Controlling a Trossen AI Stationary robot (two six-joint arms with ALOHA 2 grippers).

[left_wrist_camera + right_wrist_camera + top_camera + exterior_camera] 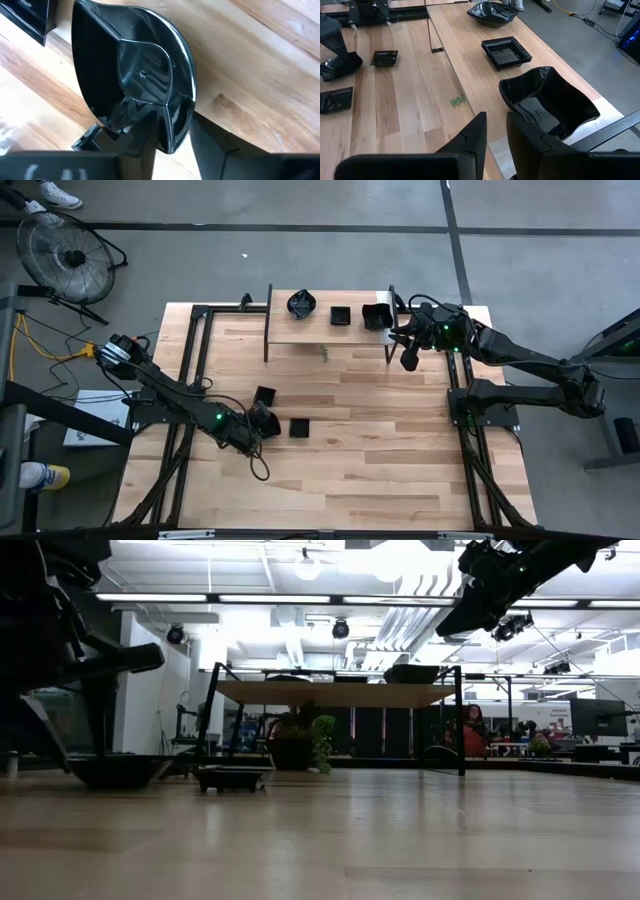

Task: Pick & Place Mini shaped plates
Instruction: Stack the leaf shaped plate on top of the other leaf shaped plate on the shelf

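The mini shaped plates lie in two groups: three on the raised shelf (330,330) at the far side of the worktop (380,440), three down by my left arm. My left claw (262,421) straddles the rim of a rounded plate (135,75), one finger either side of its edge, pointing toward my right. Whether the fingers already pinch it I cannot tell. A small square plate (299,427) sits just beside it on the right, another square one (264,394) just beyond, so I judge a straight lift safest. Wide bare worktop lies between here and the shelf. My right claw (409,360) hangs above the shelf's right end, fingers narrowly parted around nothing, with an angular plate (547,102) just ahead on the shelf near its edge. A flat square plate (506,51) and a scalloped one (491,12) lie farther along it.
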